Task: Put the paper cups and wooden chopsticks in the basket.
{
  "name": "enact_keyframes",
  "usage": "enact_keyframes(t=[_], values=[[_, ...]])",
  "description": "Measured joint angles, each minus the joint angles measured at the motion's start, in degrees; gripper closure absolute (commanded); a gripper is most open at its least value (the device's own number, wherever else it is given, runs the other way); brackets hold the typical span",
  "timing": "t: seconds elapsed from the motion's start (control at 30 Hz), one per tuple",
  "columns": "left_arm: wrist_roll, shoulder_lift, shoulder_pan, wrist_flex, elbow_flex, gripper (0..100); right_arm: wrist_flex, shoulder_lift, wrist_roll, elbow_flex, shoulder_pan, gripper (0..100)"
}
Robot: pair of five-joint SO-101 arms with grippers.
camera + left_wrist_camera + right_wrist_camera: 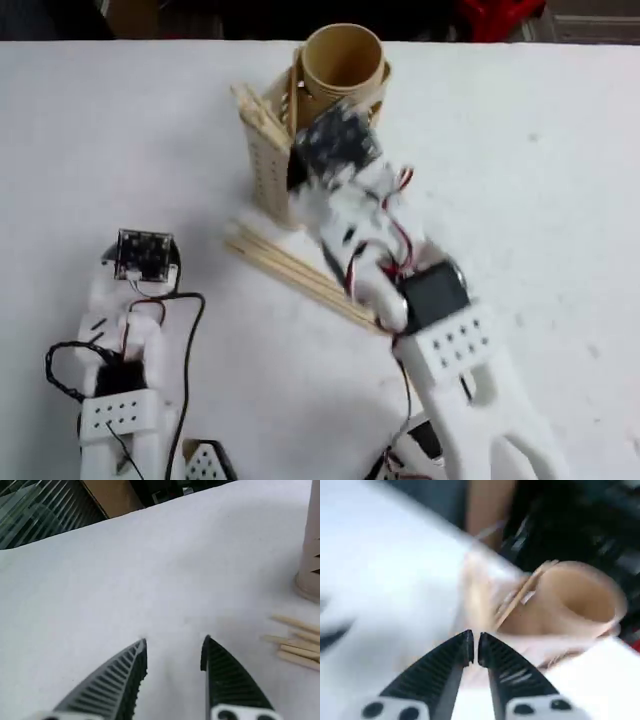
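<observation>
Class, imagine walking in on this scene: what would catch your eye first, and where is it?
The stacked paper cups standing in the basket near the table's far edge draw the eye first, with the right gripper close beside them. Next, the bundle of wooden chopsticks lies on the table before the basket.

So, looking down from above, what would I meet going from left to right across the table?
The left arm → loose wooden chopsticks → right arm. The basket holding the paper cups overlaps the chopsticks, so it is left out.
</observation>
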Motion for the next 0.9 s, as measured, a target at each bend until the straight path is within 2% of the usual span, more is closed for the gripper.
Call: enact_keyframes(t=[0.1,0.2,0.57,0.9], values=[[0.0,0.0,0.0,0.0,0.0,81,10.64,0.0,7.38,1.67,-5.36,98.1],[0.0,0.0,0.0,0.0,0.0,81,12.13,3.6,9.67,5.45,-7.56,98.1],[0.0,0.0,0.0,0.0,0.0,81,2.2,21.63,10.29,13.89,-8.0,98.1],[0.0,0.0,0.0,0.0,0.0,81,-3.16,30.42,10.29,16.62,-8.0,98.1]])
